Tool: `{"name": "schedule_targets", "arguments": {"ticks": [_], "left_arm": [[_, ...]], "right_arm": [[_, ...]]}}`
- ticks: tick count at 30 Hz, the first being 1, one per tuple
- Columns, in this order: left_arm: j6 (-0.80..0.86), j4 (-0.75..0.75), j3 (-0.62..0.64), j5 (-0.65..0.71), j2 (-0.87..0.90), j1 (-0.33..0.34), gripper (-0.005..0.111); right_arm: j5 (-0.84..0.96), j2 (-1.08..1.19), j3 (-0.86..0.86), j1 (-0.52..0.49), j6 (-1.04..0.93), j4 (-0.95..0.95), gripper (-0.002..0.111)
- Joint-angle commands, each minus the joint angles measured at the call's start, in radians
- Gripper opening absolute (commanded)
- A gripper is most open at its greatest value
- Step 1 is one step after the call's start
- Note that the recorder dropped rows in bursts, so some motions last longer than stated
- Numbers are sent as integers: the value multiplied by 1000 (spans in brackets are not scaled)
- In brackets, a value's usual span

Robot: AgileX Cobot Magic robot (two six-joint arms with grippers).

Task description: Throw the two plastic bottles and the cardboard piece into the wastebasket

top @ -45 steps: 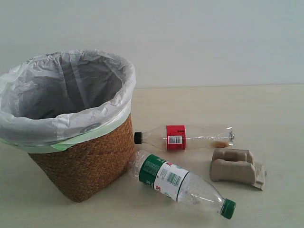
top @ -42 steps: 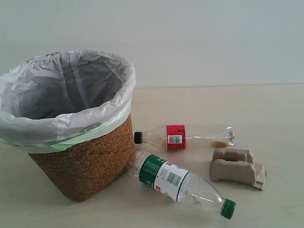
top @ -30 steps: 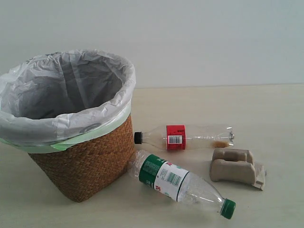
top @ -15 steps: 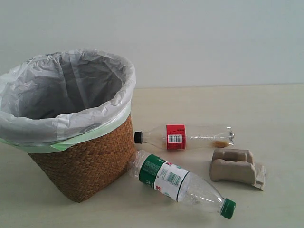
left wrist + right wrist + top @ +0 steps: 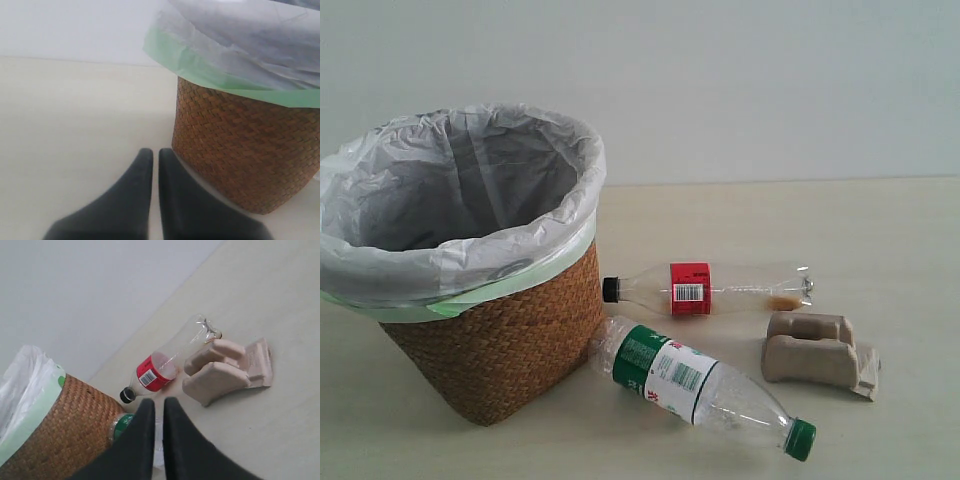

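The wicker wastebasket [image 5: 500,340] with its white bag liner stands at the left. Beside it lie the red-label bottle [image 5: 705,288], black cap toward the basket, and nearer the front the green-label bottle [image 5: 695,385], base against the basket. The beige cardboard piece [image 5: 815,352] rests to the right of both. No arm shows in the exterior view. My left gripper [image 5: 155,153] is shut and empty, close to the wastebasket [image 5: 245,150]. My right gripper [image 5: 159,402] is shut and empty, short of the bottles and cardboard piece [image 5: 225,371].
A pale beige tabletop [image 5: 880,230] runs back to a plain light wall. Bare table lies behind and to the right of the objects. The wastebasket [image 5: 55,430] stands well to the left of my right gripper's fingers.
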Motion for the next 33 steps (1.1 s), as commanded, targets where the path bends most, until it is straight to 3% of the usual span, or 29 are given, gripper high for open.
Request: {"name": "schedule_targets", "arguments": {"ticks": [1, 13, 16, 21, 26, 28, 29, 30, 32, 33], "left_arm": [[-5, 3, 4, -1, -3, 1, 4], [-5, 3, 4, -1, -3, 1, 4], [-5, 3, 4, -1, -3, 1, 4], [-5, 3, 4, -1, -3, 1, 4], [-5, 3, 4, -1, -3, 1, 4], [-5, 3, 4, -1, -3, 1, 4], [-5, 3, 4, -1, -3, 1, 4], [-5, 3, 4, -1, -3, 1, 4], [-5, 3, 4, -1, -3, 1, 4], [-5, 3, 4, -1, -3, 1, 4]], "right_arm": [[-75, -4, -1, -4, 8, 4, 2], [-295, -4, -6, 25, -43, -22, 2], [-220, 49, -91, 93, -193, -41, 2], [-30, 420, -384, 270, -459, -48, 3], [259, 805, -699, 357, -602, -51, 5], [373, 961, -819, 367, -662, -51, 14], [462, 1035, -896, 367, -698, -54, 25], [573, 1163, -1004, 367, -753, -83, 46], [715, 1308, -1143, 367, -832, -93, 75], [744, 1342, -1168, 367, -865, -97, 76]]}}
